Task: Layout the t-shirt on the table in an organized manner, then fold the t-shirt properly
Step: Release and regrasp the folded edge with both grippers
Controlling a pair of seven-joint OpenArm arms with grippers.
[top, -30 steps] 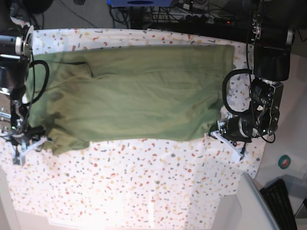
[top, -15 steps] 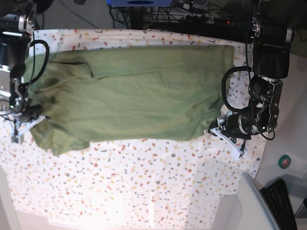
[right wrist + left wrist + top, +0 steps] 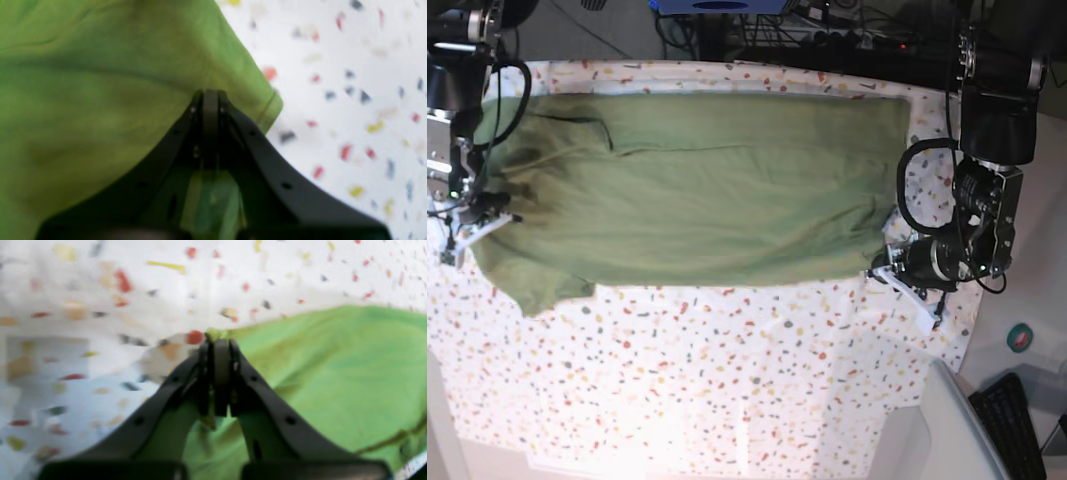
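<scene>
The olive-green t-shirt (image 3: 707,190) lies spread lengthwise across the far half of the speckled table (image 3: 727,380). My left gripper (image 3: 879,272), on the base view's right, is shut on the shirt's near right corner; in the left wrist view the gripper (image 3: 216,340) pinches the fabric edge (image 3: 333,373) just above the table (image 3: 133,280). My right gripper (image 3: 475,222), on the base view's left, is shut on the shirt's left end; in the right wrist view the gripper (image 3: 210,95) clamps a fold of the shirt (image 3: 100,83) over the table (image 3: 350,66).
A plain grey bin (image 3: 952,430) stands at the near right corner. A green tape roll (image 3: 1020,338) and a black keyboard (image 3: 1017,415) lie off the table at right. Cables and equipment (image 3: 827,35) run along the far edge.
My right gripper has moved toward the far edge, and has just closed on the shirt's left end. The shirt's near edge has shifted up. My left gripper has barely moved.
</scene>
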